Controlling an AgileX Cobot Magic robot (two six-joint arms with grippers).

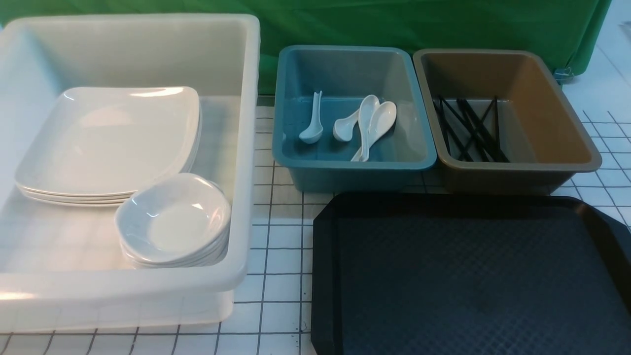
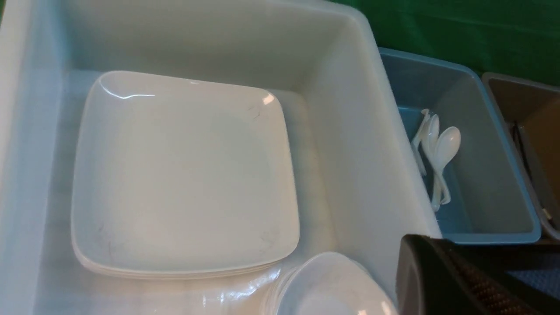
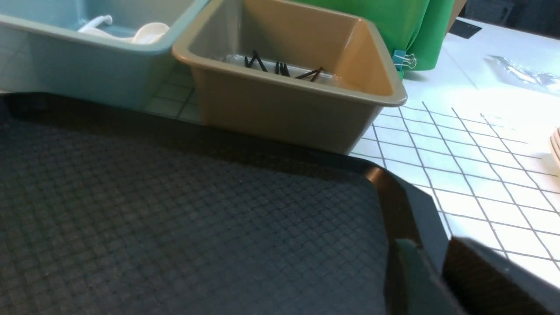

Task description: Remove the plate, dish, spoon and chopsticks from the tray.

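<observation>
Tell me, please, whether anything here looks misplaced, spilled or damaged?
Nothing stands out. The tray is bare, plates and dishes sit stacked in the white tub, spoons in the blue bin, chopsticks in the brown bin.

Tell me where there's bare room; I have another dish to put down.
The tray is bare rim to rim. The white bin is crowded with plates and dishes, with spare floor along its right wall.

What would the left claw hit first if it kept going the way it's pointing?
Probably the stack of small white dishes just ahead of the left gripper, inside the white tub, though depth is hard to judge.
</observation>
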